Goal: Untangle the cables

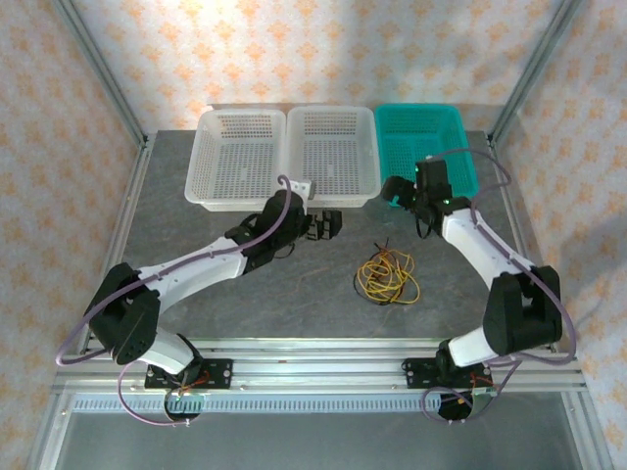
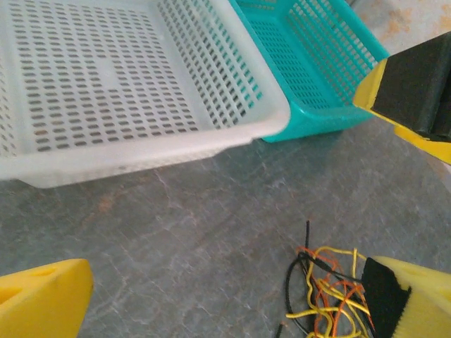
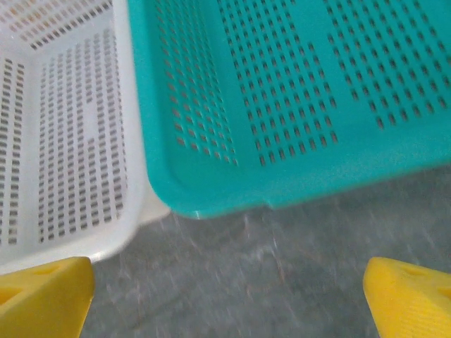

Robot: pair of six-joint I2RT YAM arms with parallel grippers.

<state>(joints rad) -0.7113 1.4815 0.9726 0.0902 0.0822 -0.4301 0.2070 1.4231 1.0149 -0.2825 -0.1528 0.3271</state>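
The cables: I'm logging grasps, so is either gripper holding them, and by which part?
Nothing is held. The cables lie loose on the table, and the left gripper and right gripper are both open, apart from them.

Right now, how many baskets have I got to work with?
3, side by side in a row at the far side: the left white basket, the middle white basket and the teal basket on the right. None seems hidden.
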